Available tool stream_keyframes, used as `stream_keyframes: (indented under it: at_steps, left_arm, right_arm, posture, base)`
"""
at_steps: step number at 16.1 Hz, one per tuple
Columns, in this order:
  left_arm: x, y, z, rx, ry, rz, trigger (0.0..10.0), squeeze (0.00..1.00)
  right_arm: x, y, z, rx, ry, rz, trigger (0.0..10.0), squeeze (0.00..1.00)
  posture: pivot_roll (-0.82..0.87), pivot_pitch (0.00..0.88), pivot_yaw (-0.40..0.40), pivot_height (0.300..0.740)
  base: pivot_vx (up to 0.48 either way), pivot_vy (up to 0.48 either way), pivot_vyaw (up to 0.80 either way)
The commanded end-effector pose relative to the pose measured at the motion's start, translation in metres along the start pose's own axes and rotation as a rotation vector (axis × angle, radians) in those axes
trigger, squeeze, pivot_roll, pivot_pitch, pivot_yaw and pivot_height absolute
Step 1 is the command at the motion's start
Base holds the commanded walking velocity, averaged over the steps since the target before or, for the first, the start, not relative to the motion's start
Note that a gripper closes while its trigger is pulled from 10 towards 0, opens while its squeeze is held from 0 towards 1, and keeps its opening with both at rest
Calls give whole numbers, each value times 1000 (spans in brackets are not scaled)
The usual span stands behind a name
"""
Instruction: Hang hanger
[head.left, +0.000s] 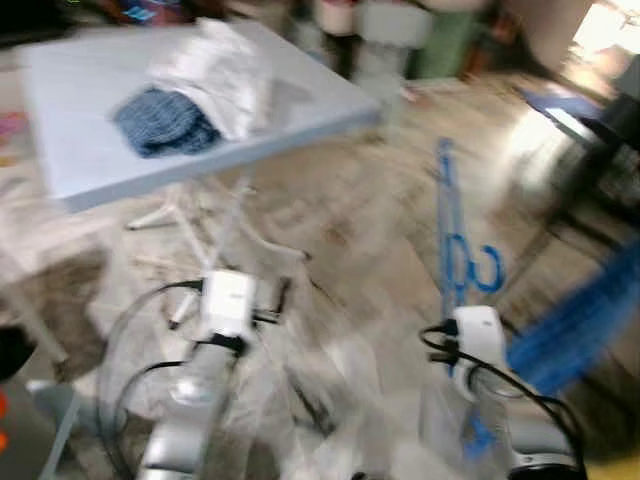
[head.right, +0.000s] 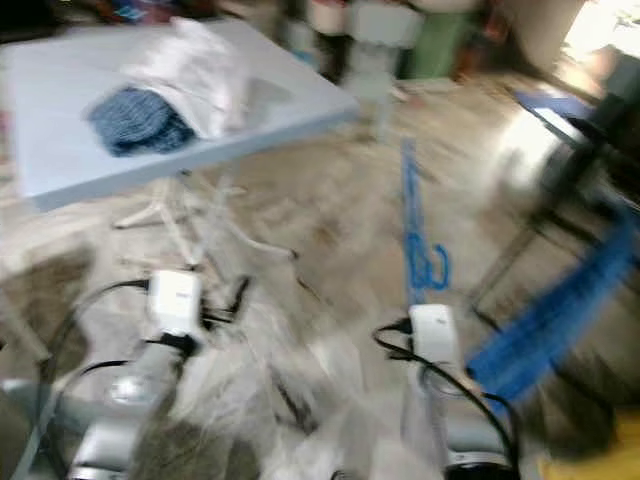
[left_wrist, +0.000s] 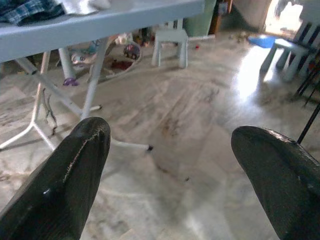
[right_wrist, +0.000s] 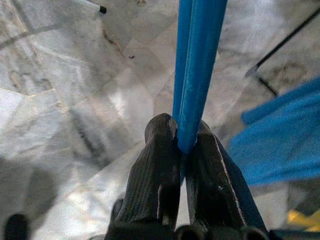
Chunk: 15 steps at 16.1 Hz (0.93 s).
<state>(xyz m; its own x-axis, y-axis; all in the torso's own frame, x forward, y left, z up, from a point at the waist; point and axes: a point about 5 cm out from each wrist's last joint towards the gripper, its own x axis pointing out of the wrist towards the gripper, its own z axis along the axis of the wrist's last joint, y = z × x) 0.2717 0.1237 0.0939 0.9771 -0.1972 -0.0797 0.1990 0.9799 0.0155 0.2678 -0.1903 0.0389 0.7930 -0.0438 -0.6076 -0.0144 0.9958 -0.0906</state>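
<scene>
We see the blue hanger (right_wrist: 197, 70) clamped in our right tool (right_wrist: 181, 145), whose two black fingers (right_wrist: 155, 175) are pressed shut on either side of it. Its long axis runs straight out from the fingertips, away from us toward 12 o'clock over the marble floor (left_wrist: 200, 150). In the head views, which are blurred, the hanger (head.left: 450, 230) stands as a thin blue stroke reaching forward from above the right wrist, with a curled hook shape partway along it. It is plain bright blue plastic, narrow; up close it shows as two slim parallel bars side by side.

Our left tool (left_wrist: 170, 175) hovers above the floor at about 10 o'clock from the right one, its fingers (left_wrist: 70, 175) spread wide apart with nothing between them.

At 11 o'clock stands a pale blue counter (head.left: 80, 130) carrying a dark blue knitted cloth (head.left: 165, 122) and a white garment (head.left: 225, 75) touching it. A blue blur (head.left: 580, 320) lies at 3 o'clock.
</scene>
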Motion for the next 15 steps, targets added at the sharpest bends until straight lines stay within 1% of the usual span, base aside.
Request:
stream_keyframes:
  at_steps: [1, 4, 5, 6, 7, 10, 12, 13, 15]
  left_arm:
    - [3, -13, 2, -10, -1, -46, 10000, 0]
    - [6, -15, 4, -13, -2, -59, 10000, 0]
    - [6, -16, 5, -21, -6, -68, 10000, 0]
    - [7, -20, 10, -34, -38, -104, 10000, 0]
    - [7, -21, 11, -49, -47, -123, 10000, 0]
    - [8, -23, 12, -53, -52, -145, 10000, 0]
    - [9, -25, 11, -37, -53, -160, 10000, 0]
    - [9, -27, 11, -36, -54, -173, 10000, 0]
    - [7, -31, 8, -37, -43, -189, 10000, 0]
  right_arm:
    - [-3, -12, 2, 2, -5, -50, 10000, 0]
    - [-3, -11, -2, 6, 16, -58, 10000, 0]
    - [-3, -10, -3, 22, 28, -49, 10000, 0]
    - [-4, -12, -1, 14, 19, -56, 10000, 0]
    - [-3, -12, 0, 16, 18, -56, 10000, 0]
    - [-4, -14, 1, 15, 16, -59, 10000, 0]
    - [-5, -12, 0, 10, 19, -61, 10000, 0]
    - [-5, -13, -1, 3, 26, -73, 10000, 0]
    - [-7, -17, -5, 28, 35, -100, 10000, 0]
  posture:
    - [-17, 101, -41, 740]
    - [-21, 102, -40, 740]
    - [-25, 103, -42, 740]
    - [-27, 106, -44, 740]
    - [-29, 107, -44, 740]
    - [-40, 103, -45, 740]
    - [-42, 105, -45, 740]
    - [-42, 105, -45, 740]
    - [-48, 108, -44, 740]
  base:
    - [0, 446, -800]
    - [0, 447, -794]
    - [0, 454, -781]
    - [0, 454, -781]
    - [0, 431, -781]
    - [0, 425, -781]
    - [0, 420, -775]
    - [281, 390, -769]
    - [287, 384, -703]
